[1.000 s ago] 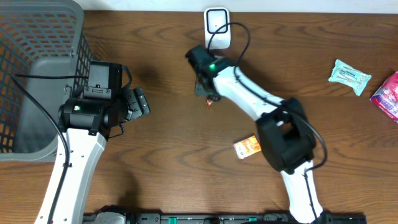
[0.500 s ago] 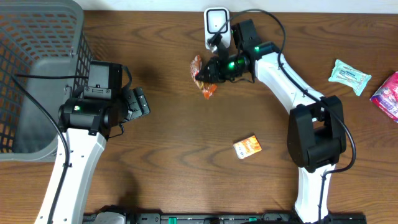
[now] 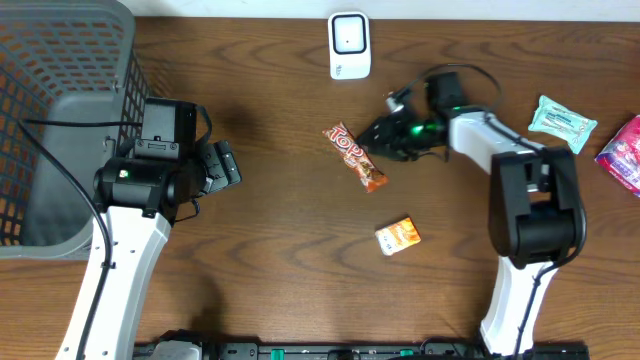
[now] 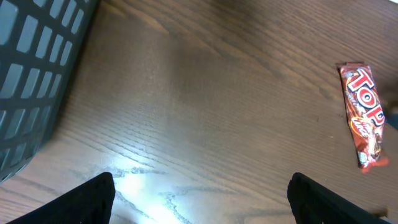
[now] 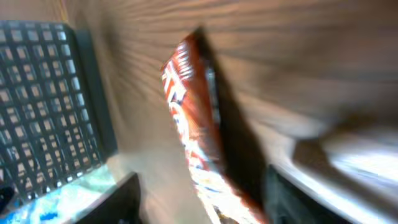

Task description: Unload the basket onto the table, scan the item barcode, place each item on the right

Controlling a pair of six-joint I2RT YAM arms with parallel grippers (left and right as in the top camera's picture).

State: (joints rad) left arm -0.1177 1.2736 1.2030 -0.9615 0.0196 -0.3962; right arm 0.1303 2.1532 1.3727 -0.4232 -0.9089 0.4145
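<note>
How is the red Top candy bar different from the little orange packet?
The candy bar is long and thin; the orange packet is short and squarish. The candy bar is red with big letters; the orange packet is orange. The candy bar lies nearer the top of the overhead view than the orange packet. Both lie on the table.

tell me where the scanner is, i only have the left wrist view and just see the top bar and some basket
observer: the white scanner stands at the far edge of the table, beyond the bar.
operator: is the right arm holding the bar
observer: no, the right gripper is open just beside it, on the bar's right.
operator: anything else to scan
observer: a small orange packet lies nearer the robot than the bar.
</note>
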